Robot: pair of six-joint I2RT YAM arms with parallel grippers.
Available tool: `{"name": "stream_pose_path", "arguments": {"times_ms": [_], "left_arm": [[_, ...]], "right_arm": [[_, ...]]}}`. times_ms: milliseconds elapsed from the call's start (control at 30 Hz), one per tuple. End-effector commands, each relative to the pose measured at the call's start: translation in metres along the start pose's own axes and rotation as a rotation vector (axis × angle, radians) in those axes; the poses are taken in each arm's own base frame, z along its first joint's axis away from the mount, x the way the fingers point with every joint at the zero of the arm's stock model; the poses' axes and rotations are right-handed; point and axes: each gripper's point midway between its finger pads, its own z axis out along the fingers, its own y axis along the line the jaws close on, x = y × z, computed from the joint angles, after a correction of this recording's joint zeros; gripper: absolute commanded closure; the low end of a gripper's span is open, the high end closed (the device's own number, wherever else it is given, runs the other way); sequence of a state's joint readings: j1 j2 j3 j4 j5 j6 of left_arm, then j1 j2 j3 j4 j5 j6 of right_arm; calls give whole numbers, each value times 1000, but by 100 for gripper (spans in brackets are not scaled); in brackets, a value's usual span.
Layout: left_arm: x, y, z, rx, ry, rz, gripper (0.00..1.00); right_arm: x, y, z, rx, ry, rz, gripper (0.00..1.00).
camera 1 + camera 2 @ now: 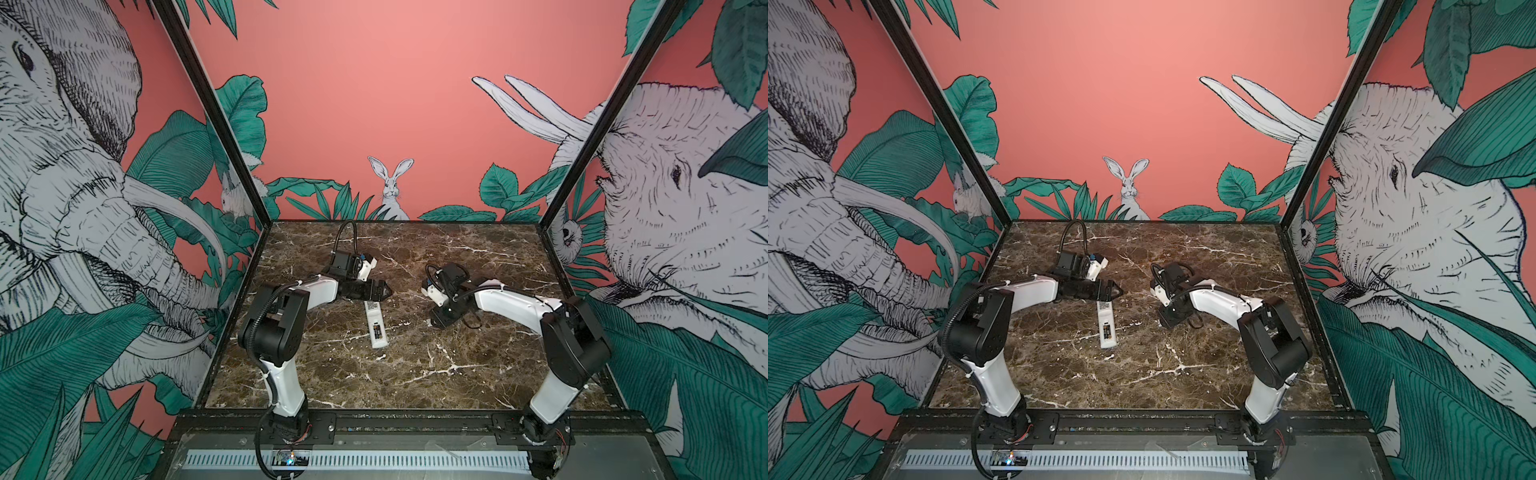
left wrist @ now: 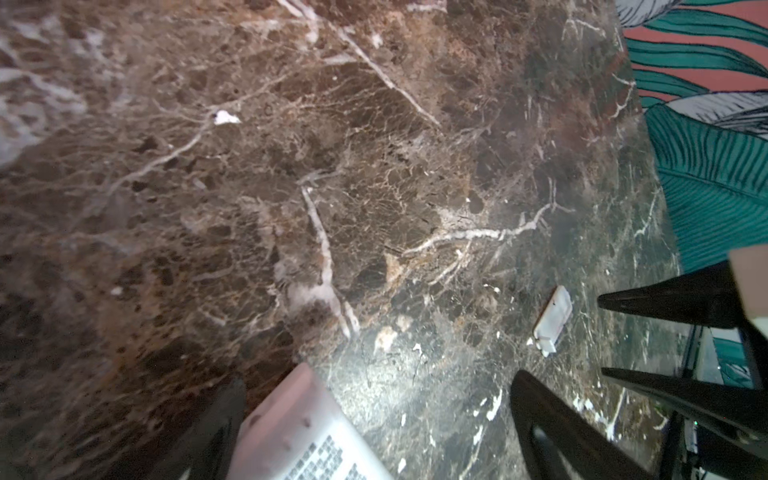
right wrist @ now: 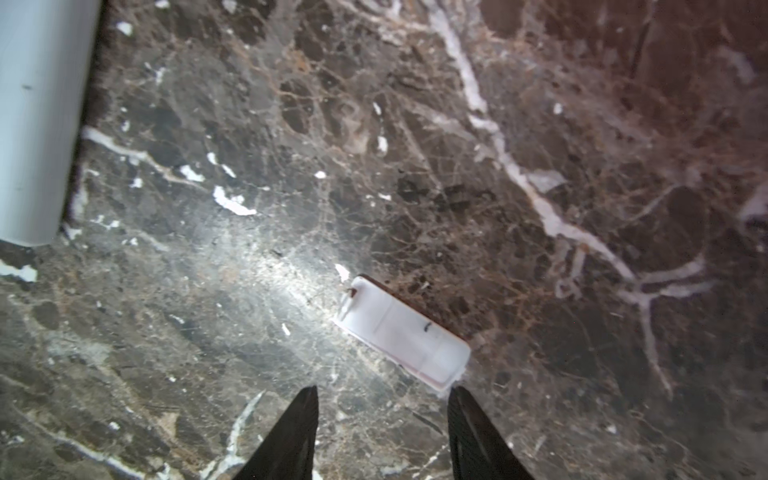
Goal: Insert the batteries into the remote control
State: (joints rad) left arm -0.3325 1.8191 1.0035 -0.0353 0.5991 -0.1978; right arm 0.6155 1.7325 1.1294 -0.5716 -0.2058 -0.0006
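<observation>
Remote control (image 1: 372, 318) runs near-to-far; left end effector (image 1: 388, 292) wide, right end effector (image 3: 382, 390) parted.

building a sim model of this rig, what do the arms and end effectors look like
Both the left arm and right arm have glossy white curved shells between bulky black joint housings. A black corrugated cable runs along each, with a loop by the left wrist. The left end effector and right end effector are black, with two slim fingers tapering to points. No markings are legible.
</observation>
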Motion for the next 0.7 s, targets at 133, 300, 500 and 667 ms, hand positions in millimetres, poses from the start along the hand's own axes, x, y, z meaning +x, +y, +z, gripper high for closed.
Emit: {"name": "stream_pose_path", "arguments": {"times_ms": [133,300,500,667], "left_arm": [[35,-23,-17,96,21,-22,1],[51,-26,-28,85,12,-49,1],[45,-34,-56,23,-51,-22,1],[27,-41,-83,-44,-115,16,1]], "right_arm": [[-11,22,16,-68,-4,36,52],[-8,17,26,-28,21,69,57],[-12,7,30,28,7,106,64],[-21,3,31,50,-10,130,67]]}}
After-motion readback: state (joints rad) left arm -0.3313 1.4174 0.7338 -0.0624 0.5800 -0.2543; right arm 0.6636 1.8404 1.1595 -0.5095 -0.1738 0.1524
